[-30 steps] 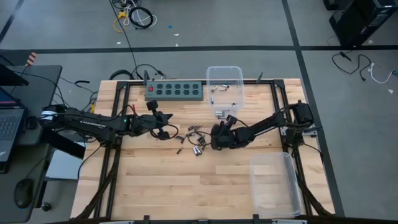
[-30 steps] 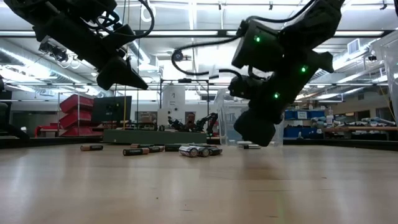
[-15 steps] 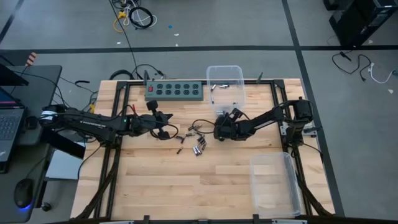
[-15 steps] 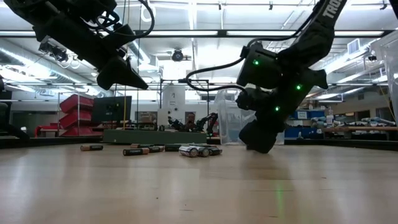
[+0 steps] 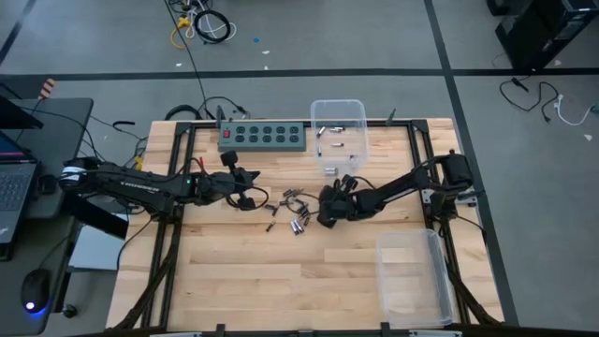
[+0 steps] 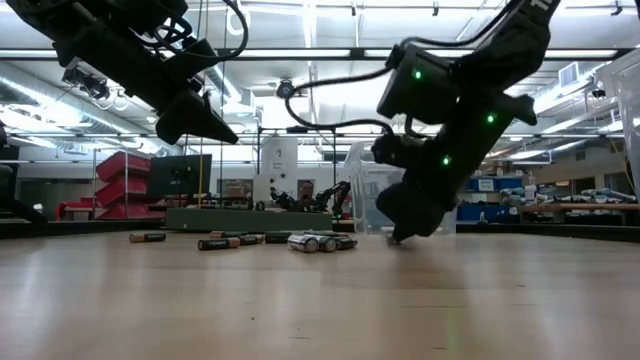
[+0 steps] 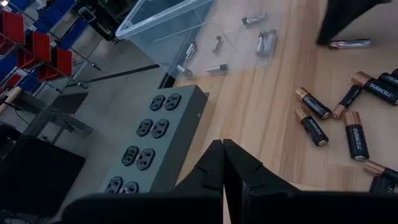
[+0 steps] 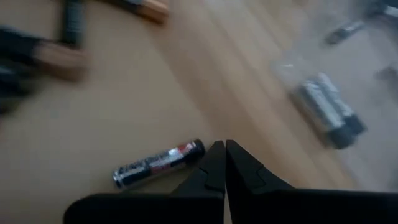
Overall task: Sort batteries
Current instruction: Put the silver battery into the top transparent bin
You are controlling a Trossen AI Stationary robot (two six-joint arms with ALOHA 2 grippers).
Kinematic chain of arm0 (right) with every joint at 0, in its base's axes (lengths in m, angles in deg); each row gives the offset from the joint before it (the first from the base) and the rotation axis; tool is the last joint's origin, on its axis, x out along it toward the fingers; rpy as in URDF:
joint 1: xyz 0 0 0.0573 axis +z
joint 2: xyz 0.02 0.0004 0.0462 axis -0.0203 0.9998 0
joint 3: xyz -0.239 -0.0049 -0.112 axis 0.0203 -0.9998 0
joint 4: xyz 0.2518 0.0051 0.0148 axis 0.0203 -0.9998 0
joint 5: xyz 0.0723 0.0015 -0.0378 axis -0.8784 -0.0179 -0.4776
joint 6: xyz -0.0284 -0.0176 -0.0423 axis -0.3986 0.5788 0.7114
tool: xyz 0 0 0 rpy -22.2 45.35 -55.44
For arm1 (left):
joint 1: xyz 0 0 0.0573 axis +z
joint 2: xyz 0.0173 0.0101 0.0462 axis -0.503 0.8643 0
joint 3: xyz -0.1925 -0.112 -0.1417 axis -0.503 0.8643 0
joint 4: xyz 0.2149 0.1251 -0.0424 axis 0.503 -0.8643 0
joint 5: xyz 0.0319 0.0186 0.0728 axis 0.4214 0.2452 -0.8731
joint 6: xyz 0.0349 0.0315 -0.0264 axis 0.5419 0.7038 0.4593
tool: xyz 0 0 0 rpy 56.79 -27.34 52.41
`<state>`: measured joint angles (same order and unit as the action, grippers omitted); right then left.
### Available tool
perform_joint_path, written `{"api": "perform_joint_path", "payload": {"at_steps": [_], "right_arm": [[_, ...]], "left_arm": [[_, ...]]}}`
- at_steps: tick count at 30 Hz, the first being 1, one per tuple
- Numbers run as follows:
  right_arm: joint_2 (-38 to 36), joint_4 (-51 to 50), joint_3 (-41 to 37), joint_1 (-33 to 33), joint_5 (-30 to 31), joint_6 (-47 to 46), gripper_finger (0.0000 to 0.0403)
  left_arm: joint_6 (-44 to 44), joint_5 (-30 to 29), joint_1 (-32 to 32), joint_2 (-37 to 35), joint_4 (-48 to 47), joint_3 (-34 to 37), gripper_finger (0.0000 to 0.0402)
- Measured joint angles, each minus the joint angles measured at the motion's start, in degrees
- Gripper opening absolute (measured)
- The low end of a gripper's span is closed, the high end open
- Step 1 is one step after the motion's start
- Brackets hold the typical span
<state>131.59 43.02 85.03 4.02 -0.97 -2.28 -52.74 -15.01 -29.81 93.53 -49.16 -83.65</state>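
High view: right claw [image 5: 325, 210] sitting clenched, empty, low over desk [image 5: 234, 271], batteries [image 5: 292, 212] lying scattered just beside it, one silver cell [image 8: 158, 163] touching nothing near its tips. Left claw [image 5: 251, 195] hovering clenched, empty, batteries nearby.

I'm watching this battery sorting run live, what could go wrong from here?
The right gripper, shut and empty, sits low beside a silver battery; its closed tips could nudge the cell and roll it away. Loose black-and-copper batteries lie close together, so a grab might catch two. The left gripper is shut, waiting near the green power strip.
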Motion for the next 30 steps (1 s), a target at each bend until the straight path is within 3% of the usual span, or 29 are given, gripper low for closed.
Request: {"api": "perform_joint_path", "payload": {"at_steps": [7,13,17,19,30], "right_arm": [[-5.7,-7.2,2.6,1.5,-1.4,0.4,0.0000],[-11.9,-8.9,2.7,0.1,-12.2,6.8,0.0000],[-12.5,-8.9,2.7,0.0,-15.4,26.6,0.0012],[-11.8,-7.1,2.7,0.1,-15.3,29.8,0.0028],[-9.9,-2.4,2.7,-2.0,-13.6,-7.7,0.0120]], "left_arm": [[0.0,0.0,0.0,0.0,-0.2,0.0,0.0000],[0.0,0.0,0.0,0.0,0.0,0.0,0.0000],[0.0,1.2,0.0,0.0,0.0,0.0,0.0000],[0.0,2.0,0.0,0.0,0.0,0.0,0.0000],[-1.3,2.4,0.0,0.0,0.6,0.0,0.0000]]}}
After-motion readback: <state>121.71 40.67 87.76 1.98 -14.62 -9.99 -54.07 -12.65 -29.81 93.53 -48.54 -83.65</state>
